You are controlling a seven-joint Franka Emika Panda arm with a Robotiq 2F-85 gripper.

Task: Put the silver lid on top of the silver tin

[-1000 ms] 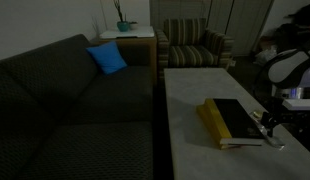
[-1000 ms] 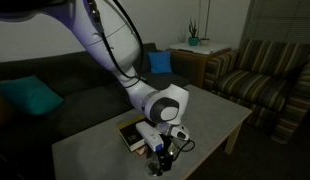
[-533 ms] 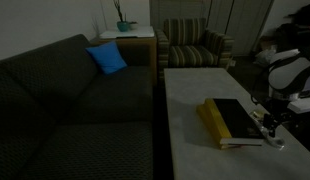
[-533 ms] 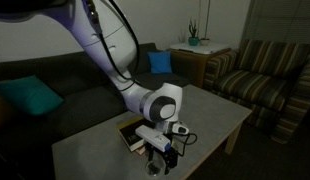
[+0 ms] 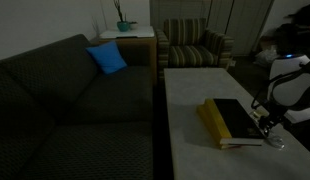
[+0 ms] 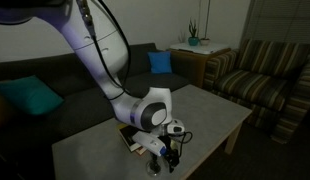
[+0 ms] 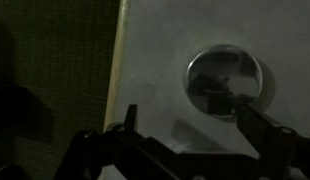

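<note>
The fingers (image 7: 129,122) are spread wide, and nothing is held between them. In the wrist view the silver tin (image 7: 225,82) is seen lying on the pale bench (image 7: 155,60), just beyond the fingertips and not touched by them. In both exterior views the fingers are lowered close over the bench, just beside the black-and-yellow book (image 5: 231,122).

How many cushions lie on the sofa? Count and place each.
2: a blue cushion at the sofa end by the side table, a teal cushion at the opposite end. More may be hidden.
</note>
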